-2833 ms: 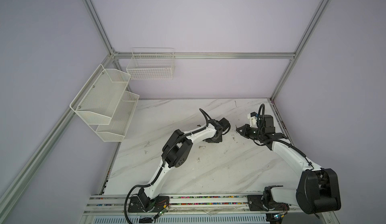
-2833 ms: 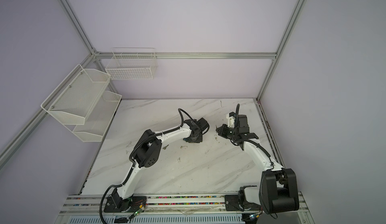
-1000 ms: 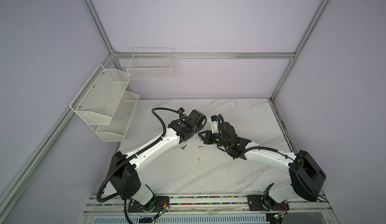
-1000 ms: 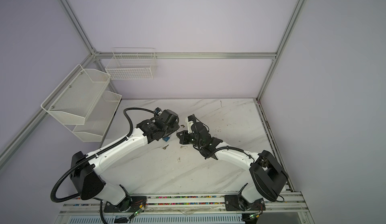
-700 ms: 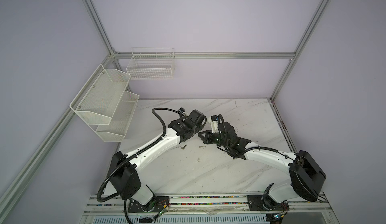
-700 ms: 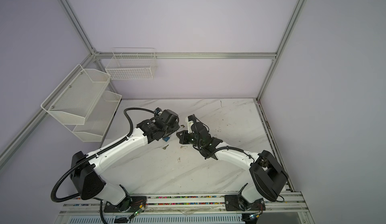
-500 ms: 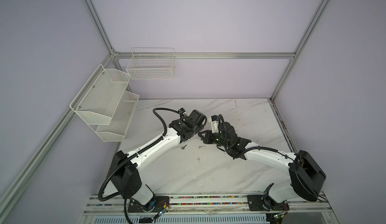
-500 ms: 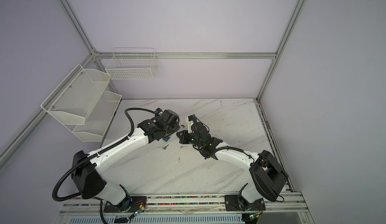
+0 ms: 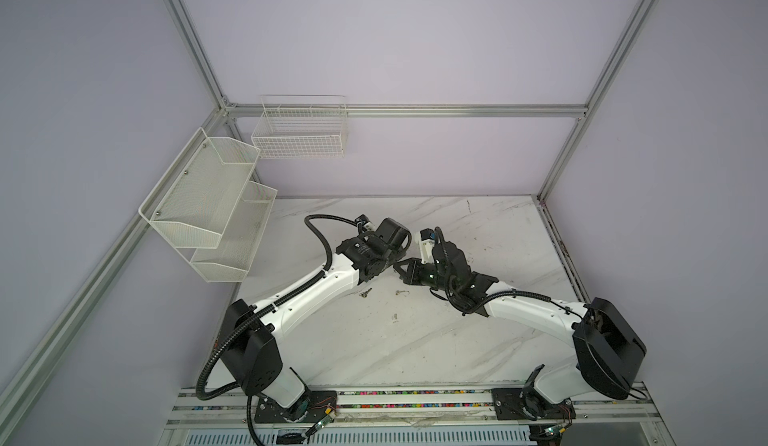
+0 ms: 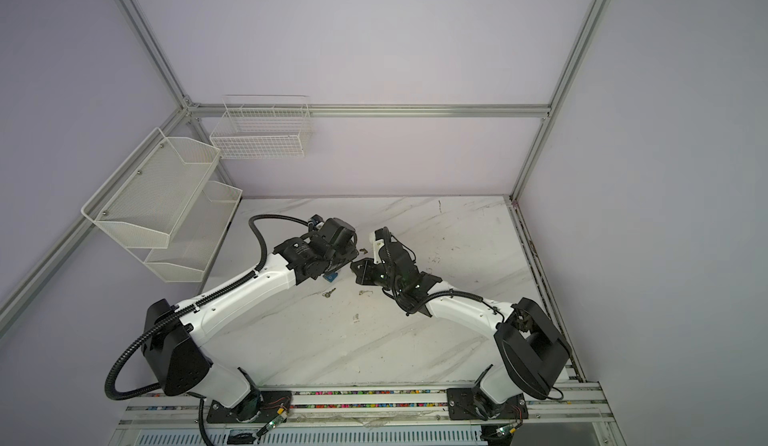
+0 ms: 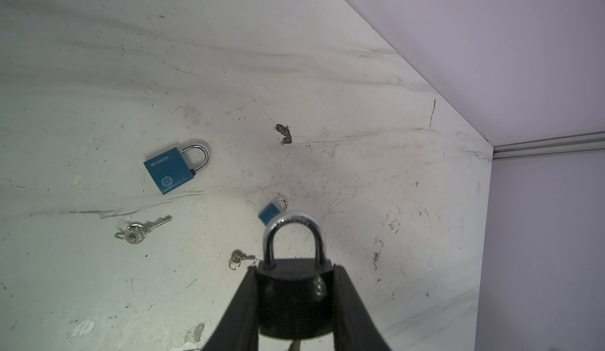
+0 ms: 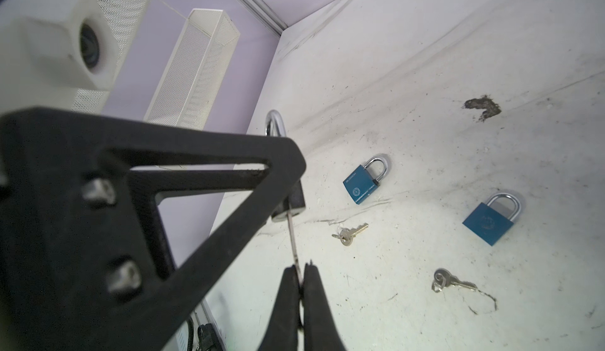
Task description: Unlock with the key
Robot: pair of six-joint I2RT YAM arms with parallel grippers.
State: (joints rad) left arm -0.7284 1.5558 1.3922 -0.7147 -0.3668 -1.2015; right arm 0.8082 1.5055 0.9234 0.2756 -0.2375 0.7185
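Observation:
My left gripper [image 11: 294, 269] is shut on a black padlock [image 11: 294, 300], gripping its body by the sides, and the silver shackle [image 11: 294, 231] looks closed. My right gripper [image 12: 299, 269] is shut on a thin silver key [image 12: 292, 241]. The key's blade runs up to the underside of the padlock [image 12: 291, 207]; how deep it sits cannot be told. In both top views the left gripper [image 9: 390, 261] [image 10: 345, 261] and the right gripper [image 9: 402, 267] [image 10: 356, 268] meet tip to tip above the table's middle.
Two blue padlocks [image 11: 172, 171] [image 11: 271, 213] and two loose keys [image 11: 140, 230] [image 11: 240, 259] lie on the marble table [image 9: 478, 340] under the grippers. White mesh shelves [image 9: 208, 207] hang on the left wall. A wire basket [image 9: 299, 132] hangs on the back wall.
Nearly three seconds ago both arms were farther right and apart; they have swung left and met. Over the last second nothing has visibly moved.

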